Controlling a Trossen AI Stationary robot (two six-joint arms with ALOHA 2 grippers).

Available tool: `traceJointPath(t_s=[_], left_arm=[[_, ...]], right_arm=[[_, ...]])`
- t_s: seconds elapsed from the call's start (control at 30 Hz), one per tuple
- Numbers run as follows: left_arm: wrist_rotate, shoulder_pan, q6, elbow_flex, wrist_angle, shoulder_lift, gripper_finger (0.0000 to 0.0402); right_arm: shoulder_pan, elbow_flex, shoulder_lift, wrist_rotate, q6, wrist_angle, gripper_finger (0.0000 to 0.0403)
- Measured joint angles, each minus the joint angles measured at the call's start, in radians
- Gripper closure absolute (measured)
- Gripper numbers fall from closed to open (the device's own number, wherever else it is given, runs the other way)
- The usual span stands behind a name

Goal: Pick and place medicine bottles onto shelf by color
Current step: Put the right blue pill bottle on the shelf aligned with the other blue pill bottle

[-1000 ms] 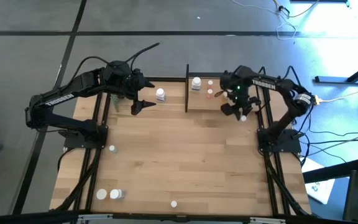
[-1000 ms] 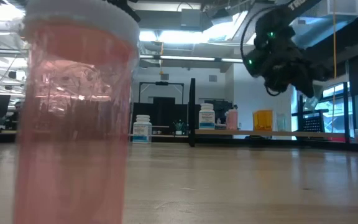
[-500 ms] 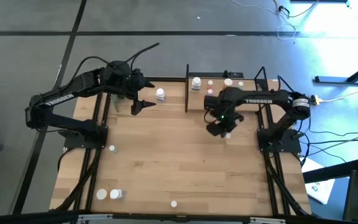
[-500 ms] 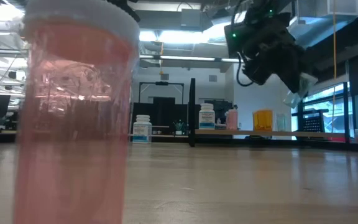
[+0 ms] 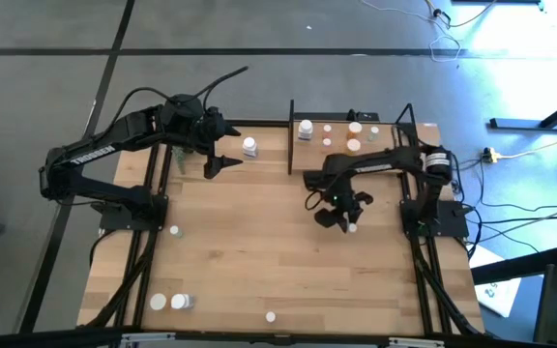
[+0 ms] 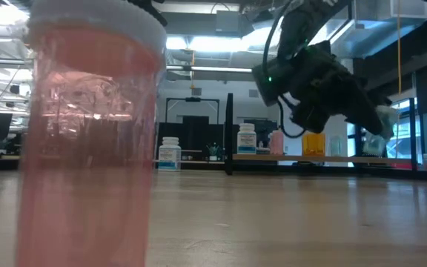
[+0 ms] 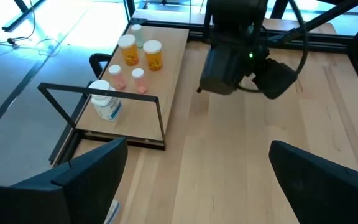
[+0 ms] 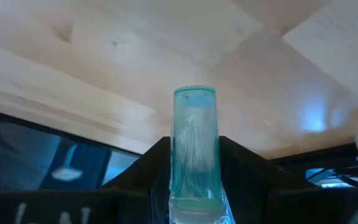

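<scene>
My right gripper (image 5: 346, 218) hangs over the table's middle right, in front of the shelf (image 5: 387, 152), shut on a pale green medicine bottle (image 8: 194, 146), which also shows in the low view (image 6: 375, 139). The shelf (image 7: 169, 62) bears a white labelled bottle (image 7: 107, 102), two pinkish ones (image 7: 117, 76), two orange ones (image 7: 128, 50) and a pale green one (image 7: 135, 31), all upright. My left gripper (image 5: 222, 160) waits open above the table's far left, holding nothing. My right gripper pinches the pale green bottle by its side walls (image 8: 179, 168) between the two fingers (image 8: 157, 165). The bottle lies along the fingers, and its far end (image 8: 194, 94) sticks out past them. The fingers slant down toward the table. The bottle is lifted clear of the wood.
A white bottle (image 5: 249, 147) stands left of the shelf's black post (image 5: 290, 135), next to a small green plant (image 5: 182, 153). More bottles stand at the near left (image 5: 158, 302) (image 5: 175, 230) and near edge (image 5: 271, 316). A pinkish bottle (image 6: 87, 133) stands right before the low camera.
My right gripper has swung from the shelf's right end toward the table's middle and near edge, sinking and rolling its wrist, with the pale green bottle still between its fingers.
</scene>
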State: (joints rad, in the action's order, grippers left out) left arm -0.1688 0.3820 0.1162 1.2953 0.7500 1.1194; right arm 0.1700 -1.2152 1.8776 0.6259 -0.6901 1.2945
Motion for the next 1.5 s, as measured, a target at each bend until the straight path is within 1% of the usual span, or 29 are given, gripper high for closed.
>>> traceJointPath(t_s=[0.3,0.4,0.57,0.8,0.87,0.97,1.2,1.37,1.5], left_arm=[[0.0,0.0,0.0,0.0,0.002,0.0,0.0014],[0.0,0.0,0.0,0.0,0.003,0.0,0.0014],[0.0,0.0,0.0,0.0,0.005,0.0,0.0014],[0.0,0.0,0.0,0.0,0.005,0.0,0.0014],[0.0,0.0,0.0,0.0,0.005,0.0,0.0014],[0.0,0.0,0.0,0.0,0.005,0.0,0.0014],[0.0,0.0,0.0,0.0,0.005,0.0,0.0014],[0.0,0.0,0.0,0.0,0.005,0.0,0.0014],[0.0,0.0,0.0,0.0,0.008,0.0,0.0014]], right_arm=[[-0.024,0.0,0.106,-0.021,0.018,0.004,0.0271],[-0.025,0.0,0.123,-0.022,0.045,0.004,0.0271],[-0.028,0.0,0.127,-0.043,0.11,-0.011,0.0271],[-0.031,0.0,0.127,-0.024,0.148,-0.019,0.0271],[-0.031,0.0,0.127,-0.03,0.152,-0.02,0.0271],[-0.031,0.0,0.127,-0.066,0.153,-0.02,0.0271],[-0.031,0.0,0.127,-0.044,0.177,-0.019,0.0271],[-0.031,0.0,0.127,-0.045,0.162,-0.021,0.0271],[-0.031,0.0,0.126,-0.048,0.18,-0.022,0.0271]])
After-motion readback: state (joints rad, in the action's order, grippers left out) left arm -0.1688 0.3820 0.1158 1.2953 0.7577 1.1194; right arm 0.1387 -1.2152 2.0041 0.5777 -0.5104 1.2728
